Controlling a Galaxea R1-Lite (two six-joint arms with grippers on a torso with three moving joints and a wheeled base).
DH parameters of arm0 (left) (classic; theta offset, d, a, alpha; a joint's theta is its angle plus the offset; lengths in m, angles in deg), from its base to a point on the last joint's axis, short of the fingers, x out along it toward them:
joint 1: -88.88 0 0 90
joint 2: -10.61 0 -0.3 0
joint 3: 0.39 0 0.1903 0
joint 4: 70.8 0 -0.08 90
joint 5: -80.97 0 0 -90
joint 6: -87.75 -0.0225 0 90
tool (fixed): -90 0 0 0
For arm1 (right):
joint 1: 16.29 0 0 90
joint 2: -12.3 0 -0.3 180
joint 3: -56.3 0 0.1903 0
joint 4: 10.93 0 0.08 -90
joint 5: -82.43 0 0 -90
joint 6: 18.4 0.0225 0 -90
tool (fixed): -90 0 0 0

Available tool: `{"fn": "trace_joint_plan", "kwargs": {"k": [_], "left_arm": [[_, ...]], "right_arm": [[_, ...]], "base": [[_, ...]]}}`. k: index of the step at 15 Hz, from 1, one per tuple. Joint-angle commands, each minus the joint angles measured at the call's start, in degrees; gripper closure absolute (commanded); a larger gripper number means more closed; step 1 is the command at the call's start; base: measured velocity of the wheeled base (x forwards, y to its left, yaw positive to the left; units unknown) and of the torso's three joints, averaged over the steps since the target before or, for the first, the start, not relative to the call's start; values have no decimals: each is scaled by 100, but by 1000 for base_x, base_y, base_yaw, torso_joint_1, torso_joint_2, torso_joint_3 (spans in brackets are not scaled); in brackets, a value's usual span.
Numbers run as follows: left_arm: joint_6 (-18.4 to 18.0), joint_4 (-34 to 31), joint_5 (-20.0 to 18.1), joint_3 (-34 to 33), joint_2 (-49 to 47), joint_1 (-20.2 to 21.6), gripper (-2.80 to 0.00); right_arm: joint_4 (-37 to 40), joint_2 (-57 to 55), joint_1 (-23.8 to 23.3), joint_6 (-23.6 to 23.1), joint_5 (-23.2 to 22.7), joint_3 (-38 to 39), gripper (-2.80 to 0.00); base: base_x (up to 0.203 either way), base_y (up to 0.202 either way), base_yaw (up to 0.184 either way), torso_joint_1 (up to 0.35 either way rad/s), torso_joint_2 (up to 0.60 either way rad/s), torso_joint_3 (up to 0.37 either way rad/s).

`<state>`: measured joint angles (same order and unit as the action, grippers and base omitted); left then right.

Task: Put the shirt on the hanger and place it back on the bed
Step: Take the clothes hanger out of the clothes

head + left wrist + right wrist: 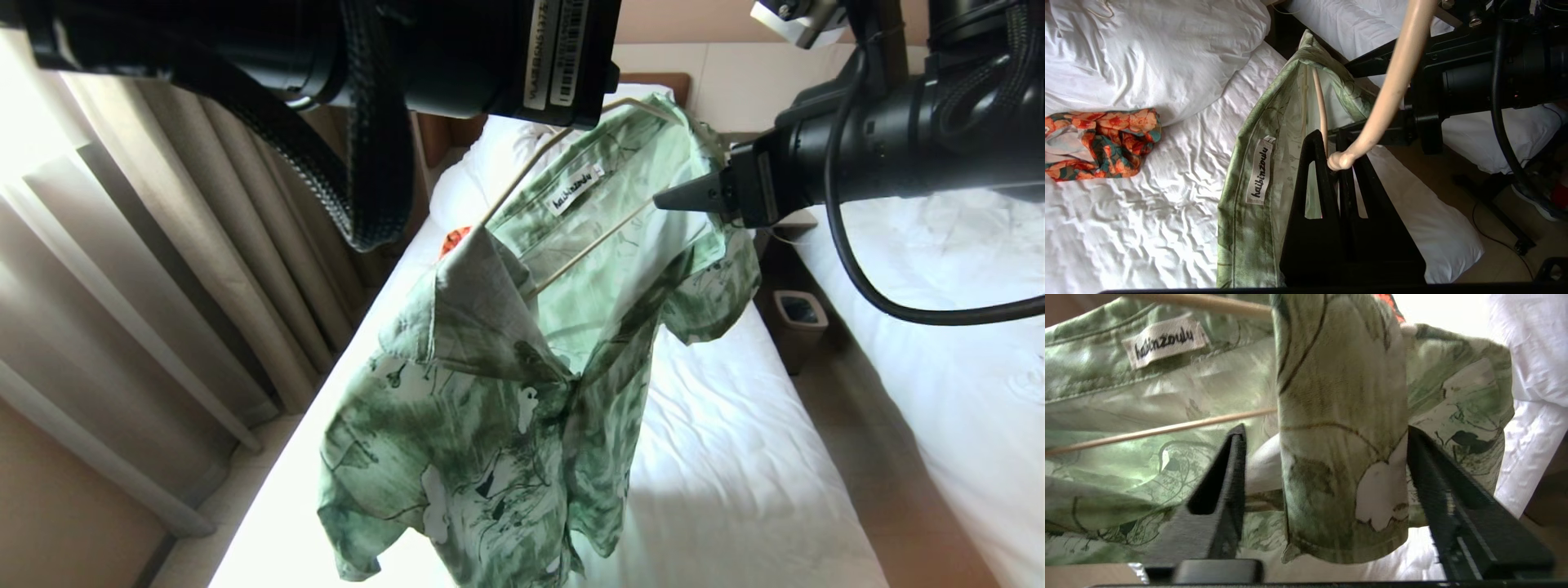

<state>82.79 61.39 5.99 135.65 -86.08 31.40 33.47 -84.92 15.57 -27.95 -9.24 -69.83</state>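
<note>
hanging in the air over the bed [735,457], the shirt [490,408] is draped on the hanger [1392,81] with its collar up by the two arms and its hem dangling low over the wrinkled white sheet. left gripper [1333,157] has its fingers squeezed together on the hanger's twisted neck, right where the hook curves away past the fingertips, and the neck label [1260,170] sits just beside that gripper on the inside of the collar. one hanger wire runs from the fingers up into the shoulder of the shirt.

right gripper [1327,457] is over on the other shoulder, fingers spread apart with a fold of the green fabric hanging loose between them, looks like a sleeve or front edge. can't say for sure if either finger actually presses the cloth, it looks like it's just sitting in the gap. a thin hanger wire crosses behind the fabric past the fingertips.

beyond the left gripper, an orange patterned garment [1102,141] lies crumpled on the sheet near the white pillows [1147,49]. below the right arm there's a small bin [800,314] on the floor between the two beds, and beige curtains [204,269] hang off on the left arm's side.
</note>
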Motion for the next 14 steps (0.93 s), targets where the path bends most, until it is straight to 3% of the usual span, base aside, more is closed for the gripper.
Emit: {"fn": "trace_joint_plan", "kwargs": {"k": [1,7,10,12,14], "left_arm": [[-5,-8,10,0,74,-9,0],[1,-74,19,-23,89,-2,0],[-13,-508,10,-61,30,112,0],[-14,-485,11,-54,-24,54,0],[-23,-256,26,-53,-26,26,0]], "right_arm": [[-21,-121,-3,-2,9,-60,0],[-47,-195,-271,310,118,-205,0],[-47,-391,-488,872,98,-570,0],[-40,-666,-729,1251,111,-970,0],[-22,-842,-1007,1337,127,-1006,0]], "base": [[0,0,0,0,0,0],[0,0,0,0,0,0],[0,0,0,0,0,0],[0,0,0,0,0,0],[0,0,0,0,0,0]]}}
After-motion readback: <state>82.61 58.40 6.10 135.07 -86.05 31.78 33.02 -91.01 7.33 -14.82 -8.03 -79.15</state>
